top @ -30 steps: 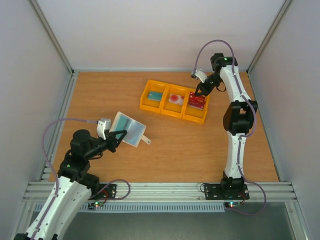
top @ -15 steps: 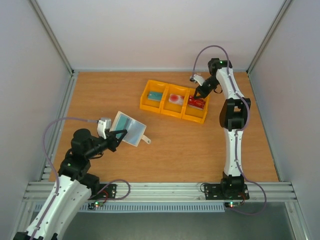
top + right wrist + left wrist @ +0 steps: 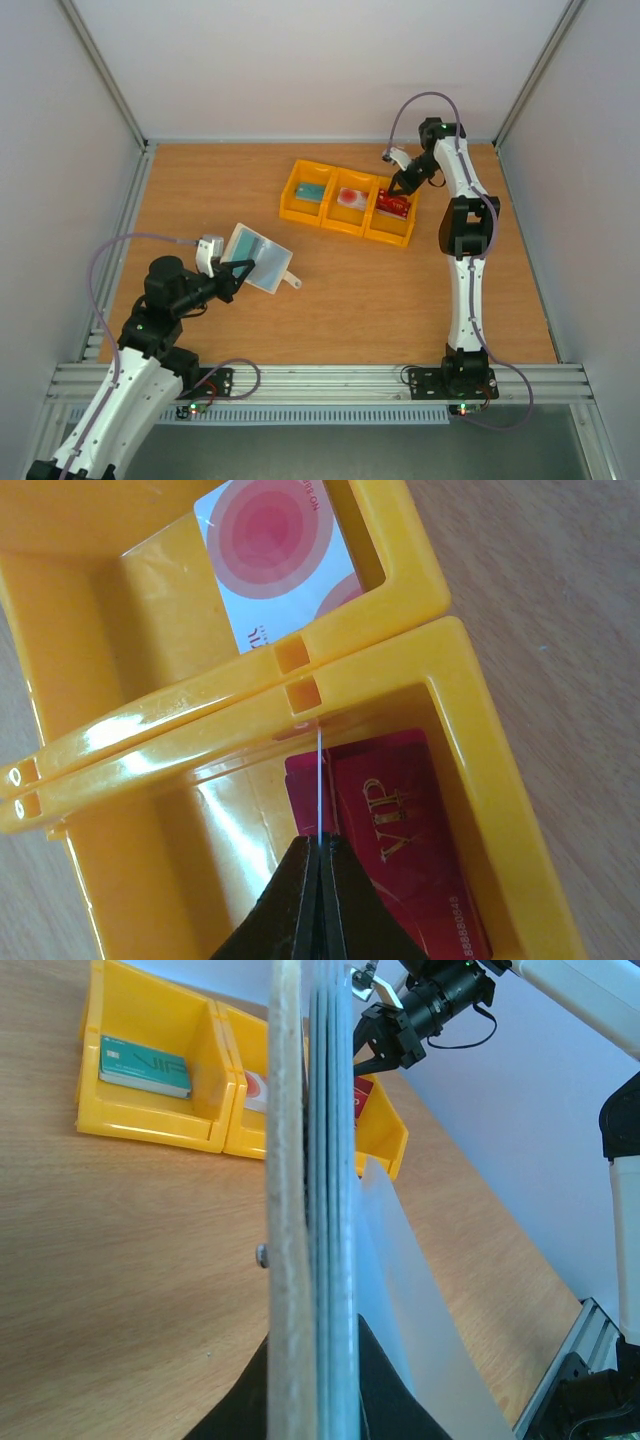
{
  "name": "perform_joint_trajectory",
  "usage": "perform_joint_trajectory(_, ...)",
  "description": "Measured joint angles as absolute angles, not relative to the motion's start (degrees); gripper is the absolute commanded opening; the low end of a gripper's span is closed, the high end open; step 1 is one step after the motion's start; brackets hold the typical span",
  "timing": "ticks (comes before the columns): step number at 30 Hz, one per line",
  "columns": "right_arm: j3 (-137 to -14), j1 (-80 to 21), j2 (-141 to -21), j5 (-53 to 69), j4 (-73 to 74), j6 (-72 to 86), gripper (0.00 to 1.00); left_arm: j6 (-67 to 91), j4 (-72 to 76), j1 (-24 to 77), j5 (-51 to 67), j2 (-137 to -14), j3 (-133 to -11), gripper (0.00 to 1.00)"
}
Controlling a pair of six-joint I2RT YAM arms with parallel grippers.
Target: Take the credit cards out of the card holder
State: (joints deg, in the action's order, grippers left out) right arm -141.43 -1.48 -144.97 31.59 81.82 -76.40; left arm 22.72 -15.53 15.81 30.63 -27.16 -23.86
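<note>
Step in hand, prob.: a card (image 3: 320,770) is held over the yellow tray's (image 3: 420,585) R compartment, above the dark red cards (image 3: 400,860). It is pinched edge-on in the closed right gripper (image 3: 320,848), long axis pointed away from the fingers, toward the tray. Next, a release is called for. The card holder (image 3: 258,258) is clamped, opened and tilted, in the closed left gripper (image 3: 236,274) at the desk's (image 3: 350,310) L side, strap tab (image 3: 293,281) pointing R.

The holder (image 3: 262,256) stands on edge in the left gripper (image 3: 238,270). Well ahead and to the right of that gripper, the tray (image 3: 345,228) lies on the surface (image 3: 200,190). The right gripper (image 3: 398,190) hangs over the tray's right bin, pinching a card (image 3: 319,770) edge-on above the cards (image 3: 400,860) lying there. To its left, the middle card (image 3: 351,197) and the left card (image 3: 311,191) each lie in their own bin.
</note>
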Motion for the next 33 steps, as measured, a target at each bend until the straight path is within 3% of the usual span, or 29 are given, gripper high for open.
perform_joint_trajectory(6, -141.45, -1.39, -145.51, 32.62, 81.67, -76.62, 0.10, 22.72, -15.53, 15.81, 30.63, -27.44, -23.86, 0.00)
perform_joint_trajectory(18, -141.45, -1.32, -145.58, 29.98, 78.43, -75.13, 0.36, 22.74, -15.51, 15.81, 30.63, -27.44, -23.86, 0.00)
perform_joint_trajectory(24, -141.45, -2.33, -144.77, 26.41, 75.75, -74.46, 0.39, 22.76, -15.44, 15.81, 30.65, -27.44, -23.86, 0.00)
perform_joint_trajectory(33, -139.85, -8.60, -131.33, 19.40, 69.97, -71.92, 0.52, 23.40, -14.11, 15.77, 31.73, -27.09, -23.55, 0.00)
